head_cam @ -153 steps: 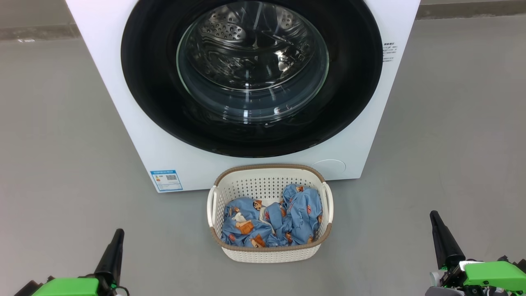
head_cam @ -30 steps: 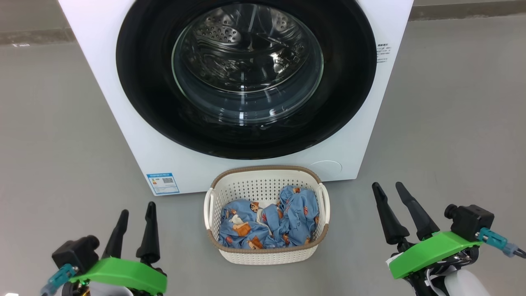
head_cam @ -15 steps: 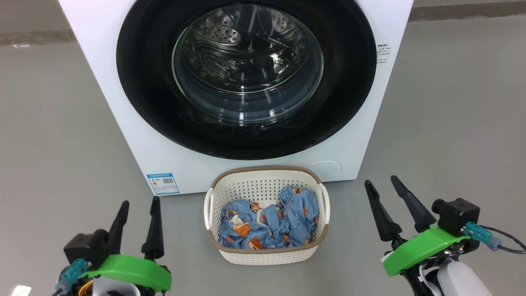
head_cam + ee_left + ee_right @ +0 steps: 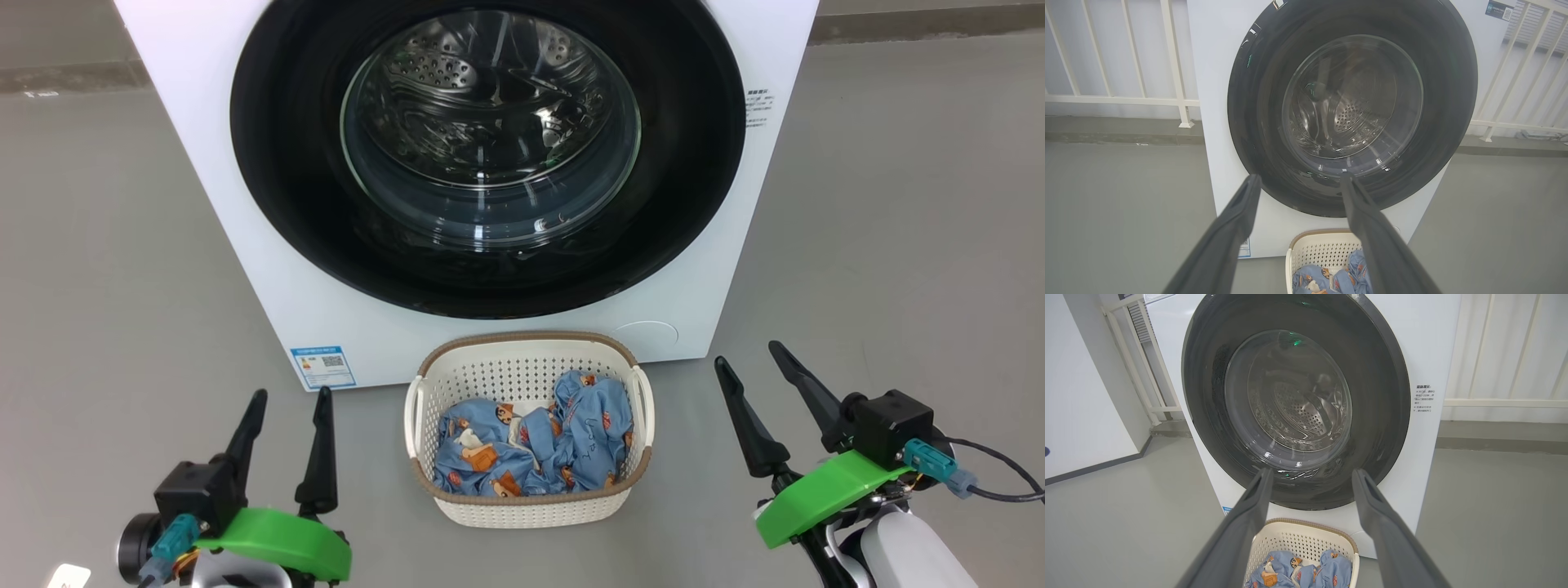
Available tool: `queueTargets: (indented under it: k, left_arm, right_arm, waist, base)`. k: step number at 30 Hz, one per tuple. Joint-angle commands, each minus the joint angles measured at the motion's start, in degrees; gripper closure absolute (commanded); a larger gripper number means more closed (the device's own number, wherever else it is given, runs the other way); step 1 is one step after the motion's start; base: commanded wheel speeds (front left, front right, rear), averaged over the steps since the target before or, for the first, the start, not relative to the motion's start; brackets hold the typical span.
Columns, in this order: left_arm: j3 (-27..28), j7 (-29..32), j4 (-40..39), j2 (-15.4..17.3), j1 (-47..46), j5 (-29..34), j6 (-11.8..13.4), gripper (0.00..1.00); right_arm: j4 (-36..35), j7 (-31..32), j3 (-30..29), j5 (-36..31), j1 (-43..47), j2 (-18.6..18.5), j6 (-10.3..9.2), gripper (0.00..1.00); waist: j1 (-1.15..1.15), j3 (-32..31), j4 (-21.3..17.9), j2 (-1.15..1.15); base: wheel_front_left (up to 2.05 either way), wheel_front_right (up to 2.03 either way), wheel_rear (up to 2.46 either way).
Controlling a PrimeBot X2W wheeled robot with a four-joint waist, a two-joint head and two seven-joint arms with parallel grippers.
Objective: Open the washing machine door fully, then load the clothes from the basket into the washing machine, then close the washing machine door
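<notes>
Two wide, empty pincers, left pincer [image 4: 291, 392] and right pincer [image 4: 745, 352], flank the basket [image 4: 522, 508] of clothes [image 4: 531, 449]; washing machine door [image 4: 277, 163] shut, so the opening step comes first, likely needing a hook on its rim.

We see the washing machine [image 4: 245, 269], a big white boxy front-loader, standing upright and facing us. Its door [image 4: 286, 204], a wide glossy black ring around a bulging clear glass bowl, sits shut flat against the machine's front. Just in front of the machine, below the door, we find the basket [image 4: 522, 510]: cream, perforated, brown-rimmed, upright. Crumpled light-blue clothes [image 4: 588, 441] with orange-brown figures lie inside it.
</notes>
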Motion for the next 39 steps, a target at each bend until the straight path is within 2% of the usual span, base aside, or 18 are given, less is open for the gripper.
queueTargets:
  k: [1,31,39]
  left_arm:
    - [1.8,-0.4,-1.1,1.0,-2.8,0.6,0.2,0.0]
    - [2.8,-0.4,-1.0,1.0,-2.9,2.7,0.0,0.0]
    - [2.9,-0.4,-0.5,1.1,-2.9,3.1,0.1,0.0]
  right_arm:
    - [-1.1,-0.7,1.2,-0.3,-1.9,-0.3,0.09,0.0]
    - [-1.4,-0.7,1.3,-0.1,-1.9,-0.3,0.09,0.0]
    - [-1.5,-0.7,1.5,0.0,-1.9,-0.3,0.09,0.0]
  waist:
    - [0.0,0.0,0.0,0.0]
    - [0.0,0.3,0.0,0.0]
    - [0.0,0.2,0.0,0.0]
  base:
    - [0.0,0.0,0.0]
    - [0.0,0.0,0.0]
    - [0.38,0.38,-0.76]
